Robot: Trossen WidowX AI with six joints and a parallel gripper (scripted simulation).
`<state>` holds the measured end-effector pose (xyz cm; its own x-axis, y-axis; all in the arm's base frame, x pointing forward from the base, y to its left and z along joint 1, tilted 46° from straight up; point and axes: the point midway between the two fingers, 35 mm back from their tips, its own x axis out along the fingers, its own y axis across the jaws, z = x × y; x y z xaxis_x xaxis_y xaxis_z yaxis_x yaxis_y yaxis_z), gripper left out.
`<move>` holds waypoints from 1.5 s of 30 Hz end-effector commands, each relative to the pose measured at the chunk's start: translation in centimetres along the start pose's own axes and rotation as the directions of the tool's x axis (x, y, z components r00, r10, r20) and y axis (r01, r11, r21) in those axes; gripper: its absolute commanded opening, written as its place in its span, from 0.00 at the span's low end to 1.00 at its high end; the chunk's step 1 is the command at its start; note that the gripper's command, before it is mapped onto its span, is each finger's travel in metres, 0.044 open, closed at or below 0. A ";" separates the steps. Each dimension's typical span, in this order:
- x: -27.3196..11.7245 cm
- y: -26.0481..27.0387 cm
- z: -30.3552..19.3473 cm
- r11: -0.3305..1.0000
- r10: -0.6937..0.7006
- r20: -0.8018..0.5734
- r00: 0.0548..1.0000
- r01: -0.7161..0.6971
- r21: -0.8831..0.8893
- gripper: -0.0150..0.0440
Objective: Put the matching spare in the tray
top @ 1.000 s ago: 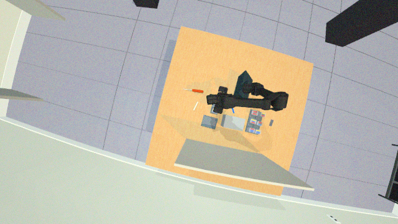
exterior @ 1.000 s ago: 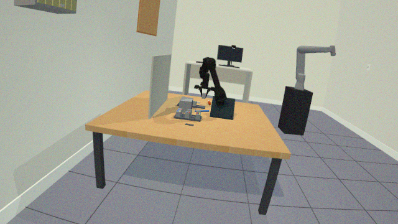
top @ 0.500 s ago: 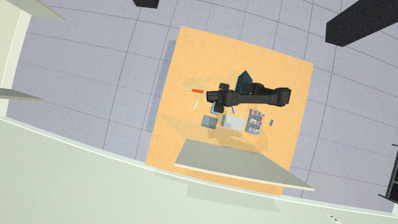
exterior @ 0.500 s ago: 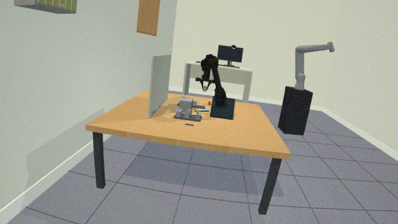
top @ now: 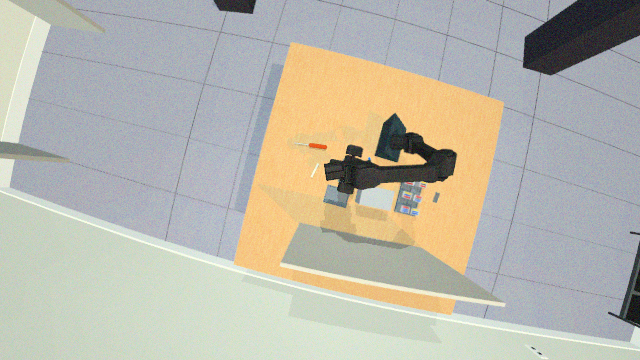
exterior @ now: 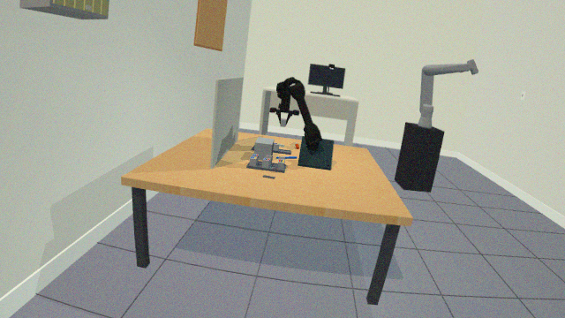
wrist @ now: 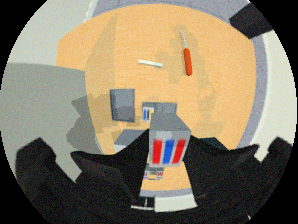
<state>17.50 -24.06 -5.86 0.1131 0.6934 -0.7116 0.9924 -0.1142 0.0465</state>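
My gripper (exterior: pixel 283 122) (wrist: pixel 164 131) is shut on a grey block (wrist: pixel 170 137) whose label has red, blue and red stripes. It holds the block high above the table. A shallow grey tray (top: pixel 336 196) (wrist: pixel 122 105) is below; in the wrist view it lies to the left of the held block. A low grey rack (wrist: pixel 167 107) beside it holds another spare (wrist: pixel 148 114) with blue, dark and yellow stripes. A large grey box (top: pixel 375 198) (exterior: pixel 264 145) stands near a holder with several small labelled blocks (top: pixel 407 196) (exterior: pixel 267 160). Which of these is the mounted unit, and its back code, I cannot tell.
A tall grey panel (top: pixel 380 257) (exterior: pixel 226 119) stands beside the box. An orange screwdriver (top: pixel 317 146) (wrist: pixel 188 62) and a white stick (top: pixel 314 170) (wrist: pixel 150 63) lie beyond the tray. A blue stick (exterior: pixel 287 157) and a small grey piece (top: pixel 436 197) (exterior: pixel 268 177) also lie on the table.
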 end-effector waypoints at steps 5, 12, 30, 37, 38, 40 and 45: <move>-0.3 3.6 0.4 1.000 0.006 0.006 1.000 -0.006 -0.004 0.25; -0.1 7.1 0.2 1.000 0.005 0.012 1.000 -0.004 -0.024 0.25; 0.7 13.2 -0.6 1.000 0.012 -0.010 1.000 -0.012 -0.007 0.25; 1.1 13.4 -0.6 1.000 0.012 -0.010 1.000 -0.012 -0.007 0.25; 1.2 13.4 -0.6 1.000 0.012 -0.010 1.000 -0.012 -0.007 0.25; 1.4 13.4 -0.5 1.000 0.012 -0.010 1.000 -0.012 -0.006 0.25; 1.8 13.5 -0.5 1.000 0.012 -0.009 1.000 -0.012 -0.006 0.25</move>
<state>31.10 -24.12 -5.97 0.1212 0.6970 -0.7068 0.9920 -0.1106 0.0611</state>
